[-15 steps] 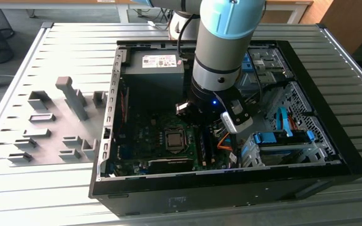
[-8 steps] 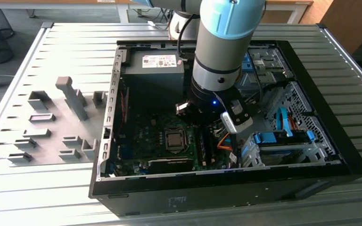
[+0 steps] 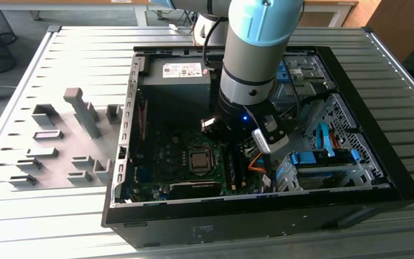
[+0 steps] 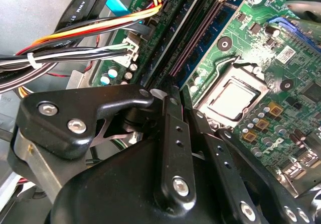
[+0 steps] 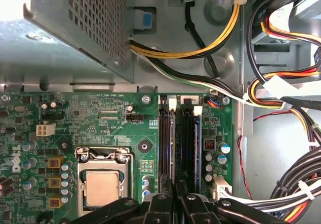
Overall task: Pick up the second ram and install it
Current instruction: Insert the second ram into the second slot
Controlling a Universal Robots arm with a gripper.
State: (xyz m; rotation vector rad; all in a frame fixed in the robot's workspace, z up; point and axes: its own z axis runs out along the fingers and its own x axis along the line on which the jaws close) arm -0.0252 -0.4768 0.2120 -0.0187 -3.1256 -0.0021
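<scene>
My gripper is low inside the open computer case, directly over the memory slots of the green motherboard. Its two black fingers stand close together with only a thin gap. The second ram shows edge-on as a narrow strip that lies along a black slot and passes into that gap; it also shows in the second wrist view. Another blue-green stick sits in a slot beside it. In the exterior view the arm hides the fingers.
The processor socket lies beside the slots. Bundled cables run along the other side, near the grey power supply. Grey fixture blocks stand on the slatted table at the exterior view's left. Blue drive brackets fill the case's right.
</scene>
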